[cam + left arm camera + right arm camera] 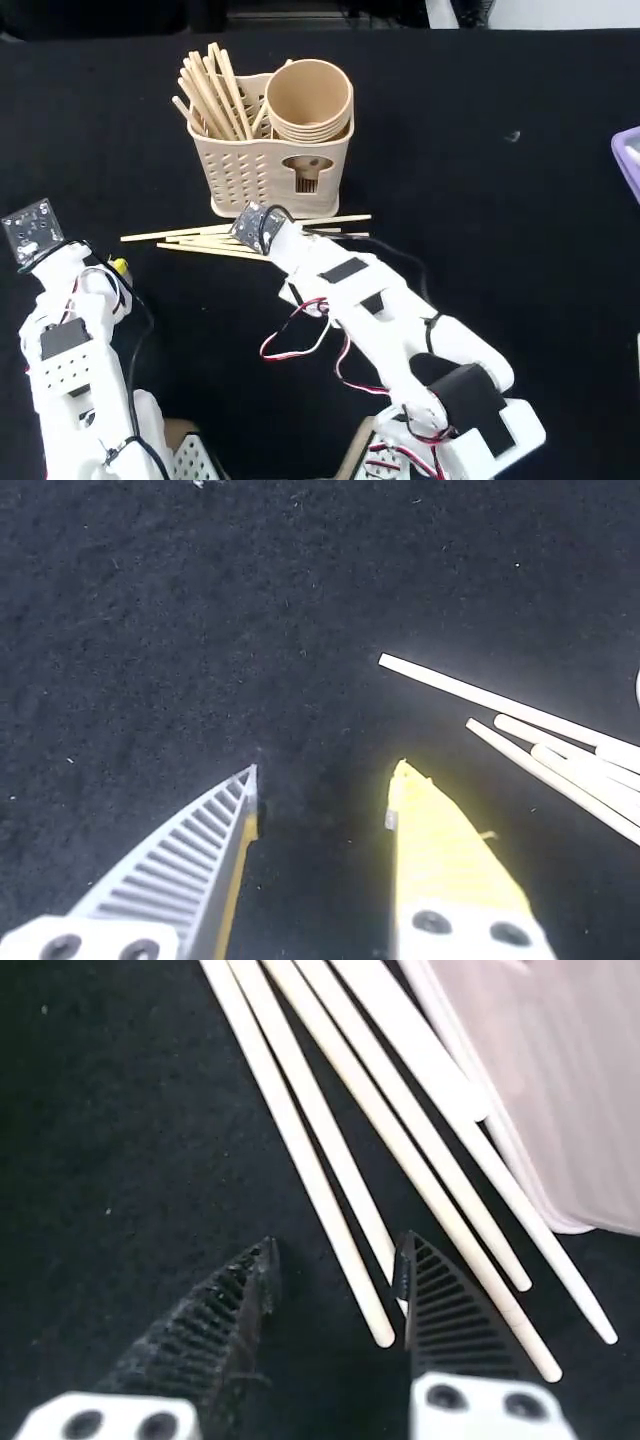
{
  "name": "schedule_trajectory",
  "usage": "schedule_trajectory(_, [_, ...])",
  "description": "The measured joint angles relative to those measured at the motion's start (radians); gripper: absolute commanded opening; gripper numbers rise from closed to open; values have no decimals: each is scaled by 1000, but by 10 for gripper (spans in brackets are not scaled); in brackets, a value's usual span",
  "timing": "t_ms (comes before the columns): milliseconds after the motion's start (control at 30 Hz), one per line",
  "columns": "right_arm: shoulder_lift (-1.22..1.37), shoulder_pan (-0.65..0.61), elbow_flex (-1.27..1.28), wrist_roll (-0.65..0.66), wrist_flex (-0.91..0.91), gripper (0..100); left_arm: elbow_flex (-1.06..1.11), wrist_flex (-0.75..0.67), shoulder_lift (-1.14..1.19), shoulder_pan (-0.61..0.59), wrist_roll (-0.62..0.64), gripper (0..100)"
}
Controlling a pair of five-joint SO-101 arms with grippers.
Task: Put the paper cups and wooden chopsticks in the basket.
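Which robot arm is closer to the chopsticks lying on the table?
Right. The right gripper hangs directly over the loose chopsticks, jaws open above their ends, beside the basket. The left gripper sits off to one side, past their tips.

My right gripper hangs with fingers spread over the loose chopsticks. One stick end lies in the gap between them, and others pass under one finger. Off to the right stands the basket wall. My left gripper, also spread, has bare black table ahead, with stick ends off its yellow finger's side.
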Motion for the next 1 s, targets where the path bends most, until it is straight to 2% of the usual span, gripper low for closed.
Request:
schedule_trajectory(133, [-3, -2, -5, 72, 35, 57, 0, 0, 0, 0, 0, 206])
schedule_trajectory(367, [-3, -54, -26, 98, 101, 58, 0, 0, 0, 0, 0, 206])
schedule_trajectory(633, [0, -57, -37, 58, 124, 208, 0, 0, 0, 0, 0, 206])
schedule_trajectory(1000, [-2, -57, -37, 48, 152, 214, 0, 0, 0, 0, 0, 206])
